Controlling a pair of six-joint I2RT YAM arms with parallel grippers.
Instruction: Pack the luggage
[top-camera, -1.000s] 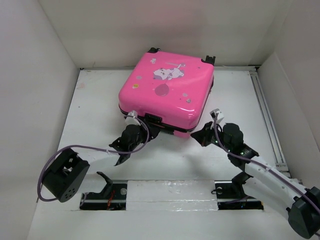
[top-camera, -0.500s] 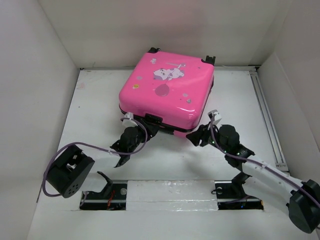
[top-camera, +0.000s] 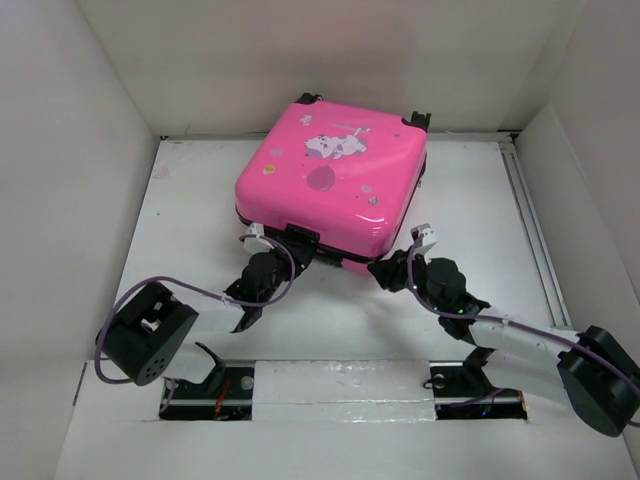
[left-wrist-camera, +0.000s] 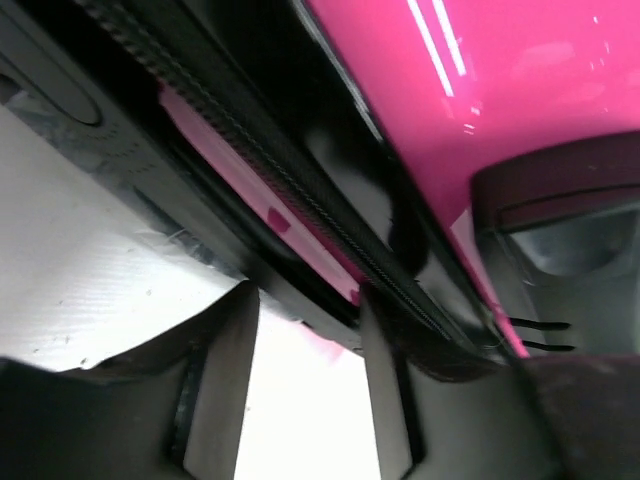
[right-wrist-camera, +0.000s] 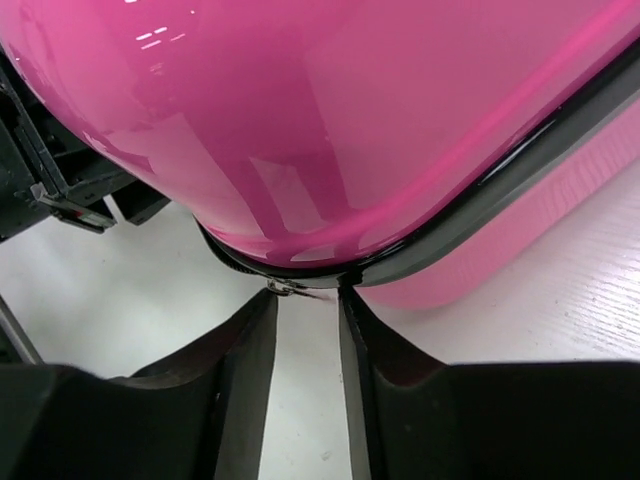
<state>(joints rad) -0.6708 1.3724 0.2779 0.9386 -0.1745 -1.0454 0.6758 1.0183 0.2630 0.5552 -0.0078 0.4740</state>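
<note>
Left arm (top-camera: 150, 335) lies low from its base at the near left, the forearm running right and away to the near-left edge of the luggage (top-camera: 335, 190). The left gripper (left-wrist-camera: 307, 308) has its jaws spread, with the tips at the black zipper track (left-wrist-camera: 280, 188) on the case's side and nothing seen gripped between them. The luggage, a bright-pink hard-shell suitcase, lies flat with its lid down and cartoon print (top-camera: 335, 146) uppermost. It sits centre-rear on the white worktop (top-camera: 480, 200), turned slightly, black wheels (top-camera: 418, 119) toward the back wall. A black fitting (top-camera: 300, 238) on its near edge sits just beside the left gripper. Right arm (top-camera: 520, 335) stretches low from the near right, leftward to the case's near-right corner. The right gripper (right-wrist-camera: 307, 300) has its jaws at a narrow gap, closing on a small metal zipper pull (right-wrist-camera: 295, 288) at the black seam under that corner. Purple cables (top-camera: 190, 291) loop along both arms. White walls (top-camera: 80, 150) enclose the worktop on three sides.
</note>
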